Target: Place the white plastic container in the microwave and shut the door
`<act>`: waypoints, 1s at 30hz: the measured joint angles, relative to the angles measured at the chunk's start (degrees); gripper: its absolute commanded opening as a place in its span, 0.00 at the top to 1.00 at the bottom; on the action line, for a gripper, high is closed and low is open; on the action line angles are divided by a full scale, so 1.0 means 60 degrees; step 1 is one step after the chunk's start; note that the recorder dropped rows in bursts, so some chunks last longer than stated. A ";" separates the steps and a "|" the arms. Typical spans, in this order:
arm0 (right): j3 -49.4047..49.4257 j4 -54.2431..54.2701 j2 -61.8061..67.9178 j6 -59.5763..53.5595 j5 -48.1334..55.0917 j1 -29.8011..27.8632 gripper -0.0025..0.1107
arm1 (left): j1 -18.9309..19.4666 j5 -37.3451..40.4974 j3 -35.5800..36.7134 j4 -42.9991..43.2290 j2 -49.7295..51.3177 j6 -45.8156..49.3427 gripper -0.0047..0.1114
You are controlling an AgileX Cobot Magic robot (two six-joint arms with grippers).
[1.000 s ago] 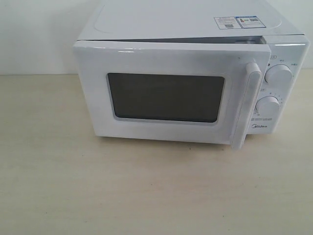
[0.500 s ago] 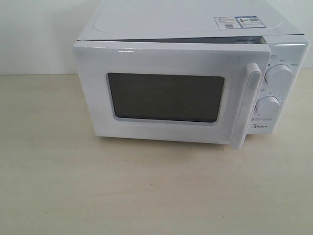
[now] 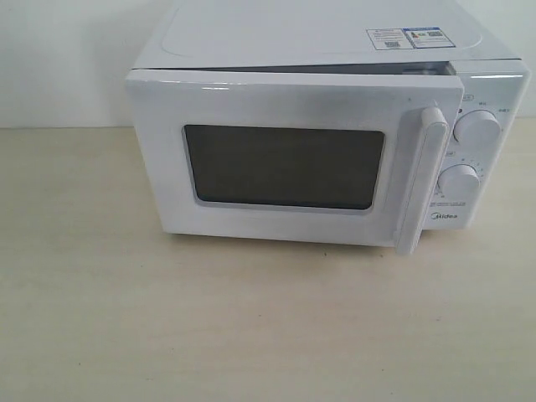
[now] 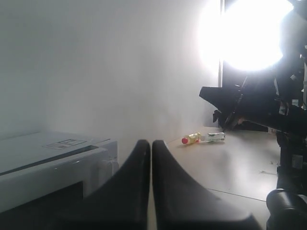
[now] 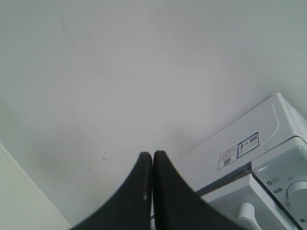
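The jaws of the left gripper (image 4: 151, 143) are pressing together tip to tip, gripping nothing and touching nothing. The jaws of the right gripper (image 5: 152, 154) are likewise meeting fully, empty, and hanging in the air apart from the microwave.

In the exterior view the counter (image 3: 251, 327) is lying nearest. On it the microwave (image 3: 276, 38) is standing, front toward the camera. The door (image 3: 159, 167) is sitting slightly ajar. Its handle (image 3: 421, 180) side is standing proud of the panel carrying the dials (image 3: 477, 128), leaving a dark gap along the top edge. The window (image 3: 285, 166) is showing only darkness, so the interior cannot be made out. Stickers (image 3: 406, 38) are lying on the top.
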 measured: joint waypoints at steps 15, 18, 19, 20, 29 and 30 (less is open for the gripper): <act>-0.1427 0.1248 0.3594 -0.2500 0.4042 0.4138 0.98 | 0.0000 0.0000 0.0000 0.0000 0.0000 0.0000 0.93; -0.1449 0.1572 0.4285 -0.2805 0.4427 0.4872 0.98 | 0.0000 0.0000 0.0000 0.0000 0.0000 0.0000 0.93; -0.1449 0.1647 0.4448 -0.2948 0.4427 0.5093 0.98 | 0.0000 0.0000 0.0000 0.0000 0.0000 0.0000 0.93; -0.1449 0.1715 0.4605 -0.3085 0.4407 0.5254 0.98 | 0.0000 0.0000 0.0000 0.0000 0.0000 0.0000 0.93; -0.1637 0.1663 0.6533 -0.5442 0.2928 0.6042 0.98 | 0.0000 0.0000 0.0000 0.0000 0.0000 0.0000 0.93; -0.1637 0.1472 0.6822 -0.5476 0.2482 0.6040 0.98 | 0.0000 0.0000 0.0000 0.0000 0.0000 0.0000 0.93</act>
